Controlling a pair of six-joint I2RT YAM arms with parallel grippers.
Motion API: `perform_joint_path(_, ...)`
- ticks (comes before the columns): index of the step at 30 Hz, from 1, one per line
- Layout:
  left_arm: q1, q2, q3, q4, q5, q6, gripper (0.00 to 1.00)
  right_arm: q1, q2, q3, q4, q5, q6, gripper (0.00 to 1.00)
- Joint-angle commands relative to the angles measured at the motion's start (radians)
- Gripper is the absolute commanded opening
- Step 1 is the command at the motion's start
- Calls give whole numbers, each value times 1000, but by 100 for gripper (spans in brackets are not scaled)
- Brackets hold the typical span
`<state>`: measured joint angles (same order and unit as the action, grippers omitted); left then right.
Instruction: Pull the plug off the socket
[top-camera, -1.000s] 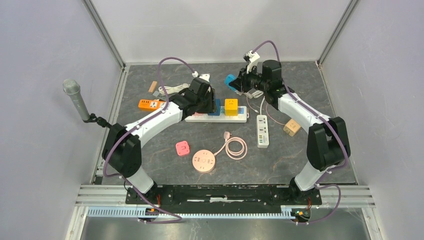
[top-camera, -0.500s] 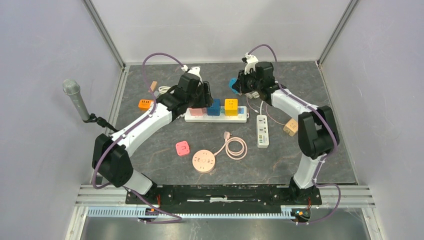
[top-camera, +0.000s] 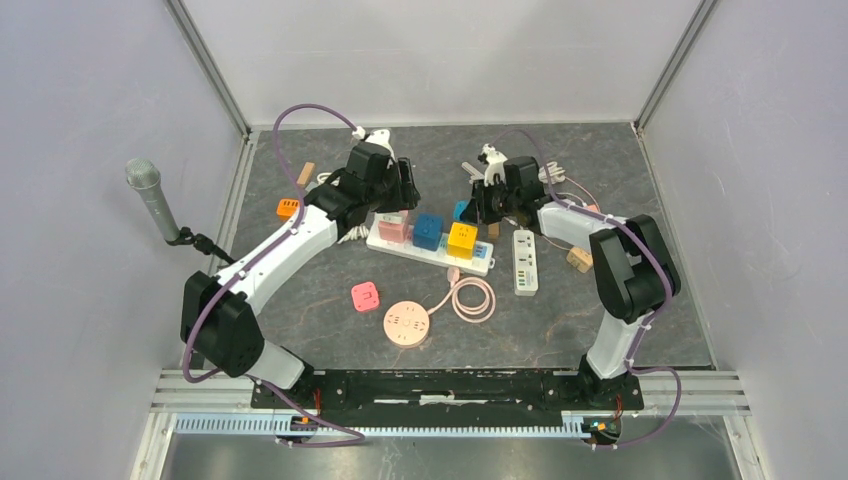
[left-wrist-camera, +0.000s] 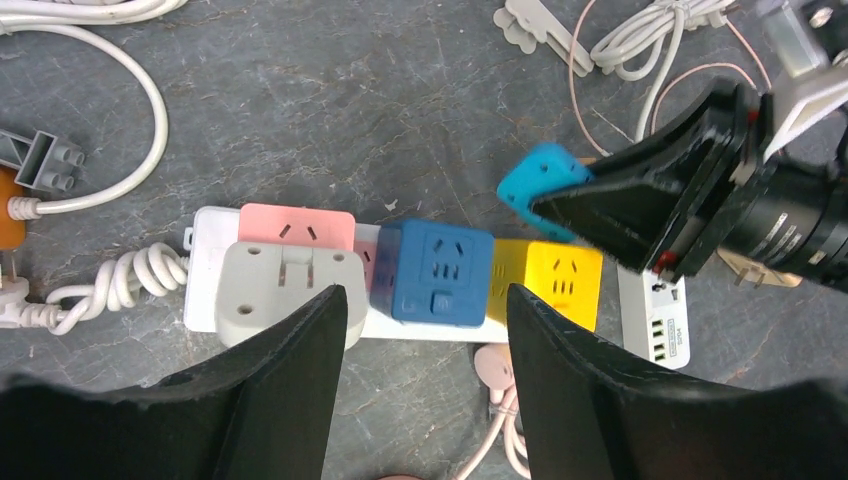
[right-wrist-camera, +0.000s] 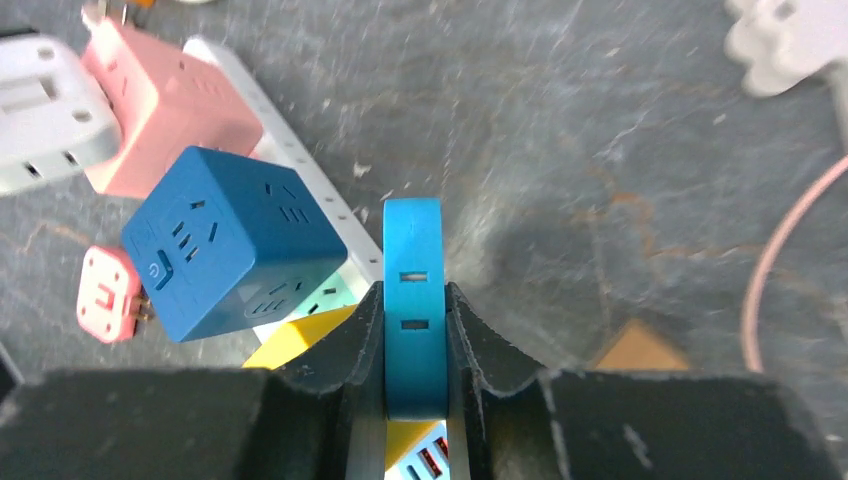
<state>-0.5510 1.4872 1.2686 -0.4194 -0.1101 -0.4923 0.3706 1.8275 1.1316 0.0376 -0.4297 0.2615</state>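
Clenching cyan plug (right-wrist-camera: 413, 262) is right gripper (right-wrist-camera: 413, 298); left gripper (left-wrist-camera: 425, 297) gapes above power strip (left-wrist-camera: 207, 262).

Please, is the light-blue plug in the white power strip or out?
Out: the right gripper holds the light-blue plug off the white power strip.

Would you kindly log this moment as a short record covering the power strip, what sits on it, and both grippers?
Power strip: white, lying at an angle
Plugged units: grey adapter, pink cube, blue cube, yellow cube
Left gripper: open, above the blue cube, holding nothing
Right gripper: shut on the light-blue plug, which is off the strip, near the yellow cube
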Motion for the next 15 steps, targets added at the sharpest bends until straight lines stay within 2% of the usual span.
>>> perform_joint_path(1, 12, -23, -2, 11, 12, 0, 67, 34, -77, -67, 39, -47, 25, 0)
perform_joint_path(8, 29, -21, 17, 1, 25, 6, 68, 33, -54, -1, 1, 56, -1, 0)
perform_joint_path(13, 48, -38, 21, -13, 20, 11, 72, 17, 38, 117, -6, 112, 7, 13)
perform_joint_path(15, 61, -51, 14, -16, 16, 6, 74, 7, 88, 161, -3, 107, 24, 14)
